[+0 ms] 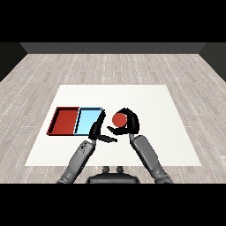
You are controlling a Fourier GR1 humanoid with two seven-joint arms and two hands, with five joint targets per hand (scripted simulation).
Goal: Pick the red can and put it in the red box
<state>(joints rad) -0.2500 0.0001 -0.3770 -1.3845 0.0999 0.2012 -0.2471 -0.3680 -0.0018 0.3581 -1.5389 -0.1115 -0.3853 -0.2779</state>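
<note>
Red can (pixel 119 119) held in right hand (pixel 131 122), fingers (pixel 126 111) curled round it, above white counter (pixel 150 101), just beside light blue tray (pixel 88 109) at its 3 o'clock side. Left hand (pixel 98 130) at 7 o'clock of can, fingers relaxed and straight, holding nothing, over tray's near right corner. Red tray (pixel 66 108) touching blue tray at its 9 o'clock side.

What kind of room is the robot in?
Probably a bare test room: a plain white table on a grey plank floor, holding only a red tray, a light blue tray and a red can.
</note>
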